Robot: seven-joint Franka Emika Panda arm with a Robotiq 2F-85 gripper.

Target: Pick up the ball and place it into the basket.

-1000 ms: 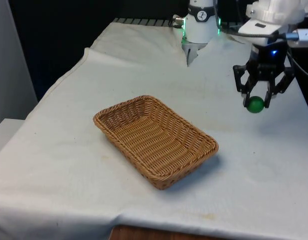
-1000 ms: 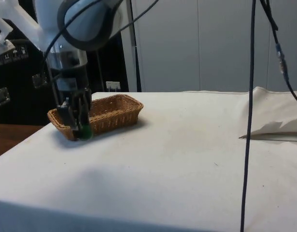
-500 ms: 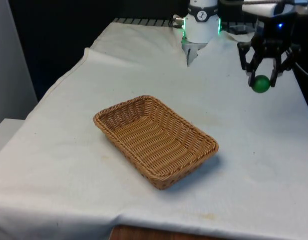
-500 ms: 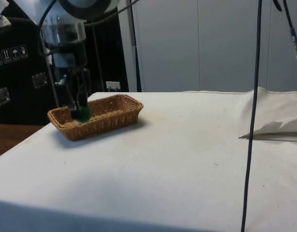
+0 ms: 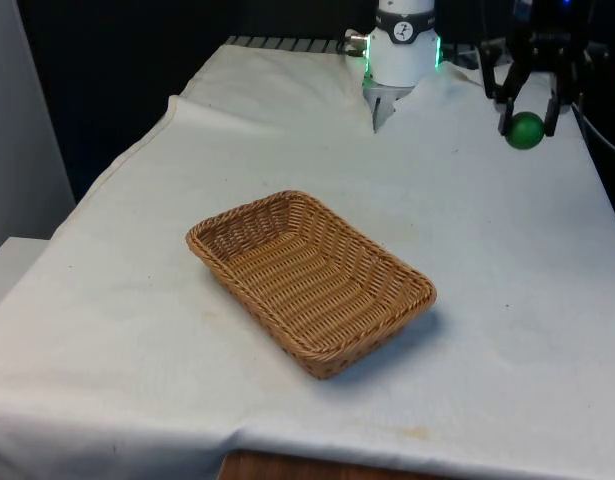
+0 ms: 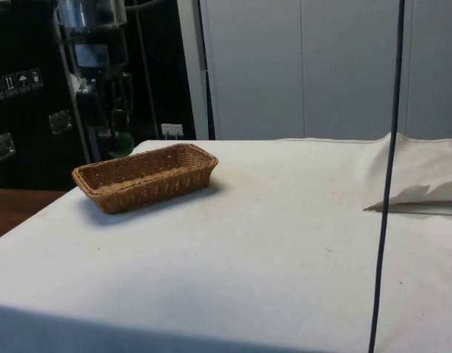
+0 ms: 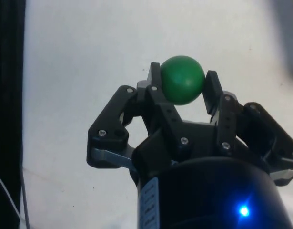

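The green ball (image 5: 525, 131) is held between the two fingers of the black gripper (image 5: 527, 105), raised well clear of the white cloth (image 5: 467, 250) at the front view's far right. In the wrist view the ball (image 7: 182, 79) is seen clamped on both sides by the finger pads (image 7: 154, 78). The wicker basket (image 5: 312, 281) is set mid-table, well apart from the ball. In the side view the ball (image 6: 120, 143) is seen above and in front of the basket (image 6: 146, 176).
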